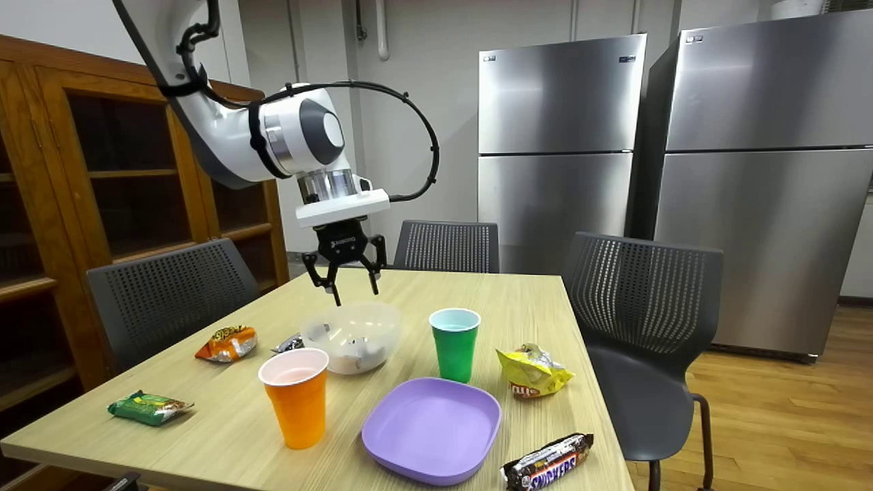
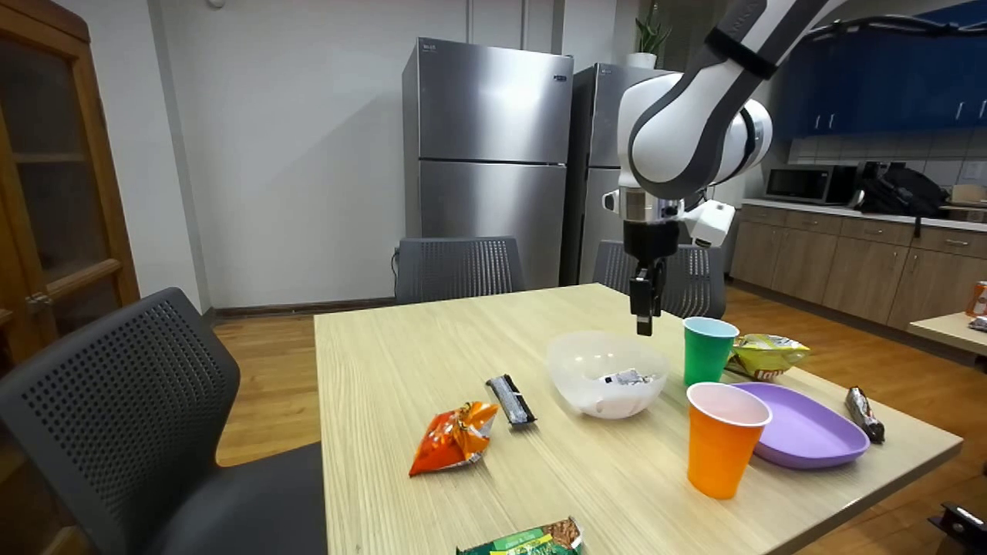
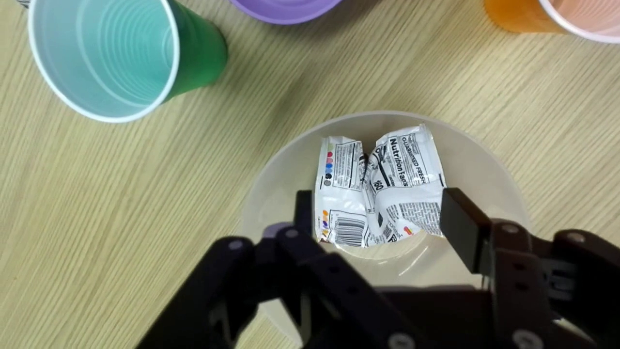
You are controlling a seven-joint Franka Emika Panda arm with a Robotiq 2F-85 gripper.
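Above a translucent white bowl (image 1: pixel 385 324) hangs my gripper (image 1: pixel 357 297), its two fingers spread apart with nothing gripped between them. The wrist view looks down past the open gripper (image 3: pixel 375 201) into the bowl (image 3: pixel 484 169). A crumpled white packet (image 3: pixel 407 160) printed with nutrition facts lies inside, below the fingers. That packet (image 2: pixel 628 377) also shows through the bowl (image 2: pixel 574 366) in an exterior view. Beside the bowl stands a green cup (image 1: pixel 455 351), with an orange cup (image 1: pixel 300 409) nearer the front edge. The lower rim of the bowl is partly hidden by the gripper in the wrist view.
A purple plate (image 1: pixel 433 429) sits near the cups. Around it lie a yellow bag (image 1: pixel 533 372) and a Snickers bar (image 1: pixel 549 464). An orange bag (image 2: pixel 455 438), a silver-black wrapper (image 2: pixel 510 401) and a green packet (image 1: pixel 146 408) lie on the bowl's other side. Chairs (image 1: pixel 447 245) surround the table.
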